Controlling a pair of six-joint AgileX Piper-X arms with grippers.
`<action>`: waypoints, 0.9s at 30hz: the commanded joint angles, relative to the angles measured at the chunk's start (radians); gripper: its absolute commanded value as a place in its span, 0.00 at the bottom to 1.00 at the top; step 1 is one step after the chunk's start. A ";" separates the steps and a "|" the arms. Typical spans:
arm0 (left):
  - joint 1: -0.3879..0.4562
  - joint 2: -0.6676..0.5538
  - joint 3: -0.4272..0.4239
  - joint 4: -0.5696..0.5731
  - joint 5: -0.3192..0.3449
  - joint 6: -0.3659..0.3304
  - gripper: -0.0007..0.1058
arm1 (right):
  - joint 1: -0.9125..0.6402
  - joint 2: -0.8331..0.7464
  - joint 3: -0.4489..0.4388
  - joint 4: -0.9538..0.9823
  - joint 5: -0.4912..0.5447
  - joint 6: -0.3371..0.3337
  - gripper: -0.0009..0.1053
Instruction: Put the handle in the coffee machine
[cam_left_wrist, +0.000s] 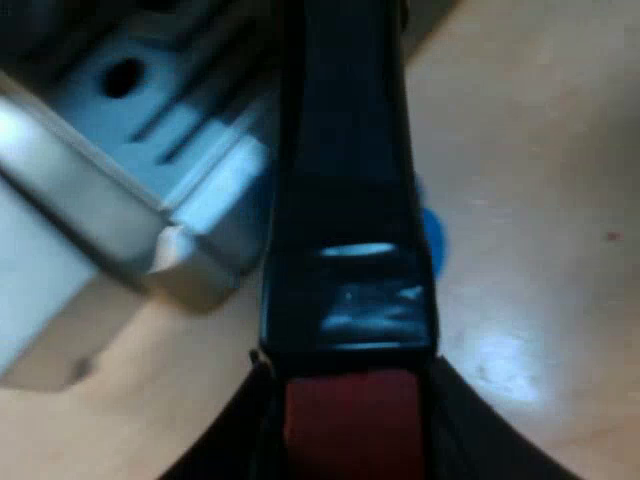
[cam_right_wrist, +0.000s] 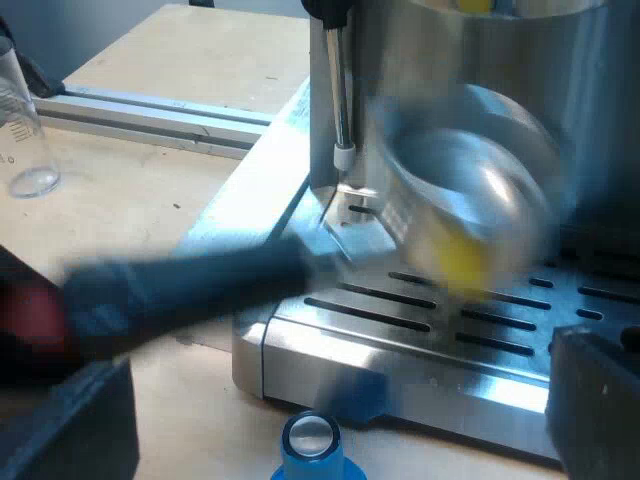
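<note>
The holder's dark handle (cam_left_wrist: 345, 200) runs between my left gripper's (cam_left_wrist: 350, 430) fingers, which are shut on it near its red end (cam_left_wrist: 350, 415). In the right wrist view, the holder's metal basket (cam_right_wrist: 470, 200) hangs blurred over the espresso machine's drip tray (cam_right_wrist: 430, 330), close under the machine's front. Its handle (cam_right_wrist: 190, 285) reaches back to the red end (cam_right_wrist: 30, 310). My right gripper (cam_right_wrist: 330, 400) is open, its fingers (cam_right_wrist: 590, 400) spread wide by the tray's edge, holding nothing.
A blue tamper (cam_right_wrist: 312, 445) stands on the wooden table just off the tray's edge, also seen behind the handle (cam_left_wrist: 432, 240). The steam wand (cam_right_wrist: 340, 100) hangs beside the basket. A measuring glass (cam_right_wrist: 25, 130) stands farther off on the table.
</note>
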 joint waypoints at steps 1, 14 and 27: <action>-0.032 0.149 -0.017 -0.037 0.057 -0.004 0.01 | -0.002 -0.002 0.000 -0.008 0.006 -0.016 0.80; 0.091 -0.003 0.087 -0.140 0.139 -0.004 0.01 | 0.002 -0.002 0.005 -0.006 0.061 -0.016 0.80; 0.097 -0.200 0.087 -0.149 0.139 -0.004 0.01 | 0.002 -0.002 0.005 -0.006 0.065 -0.016 0.80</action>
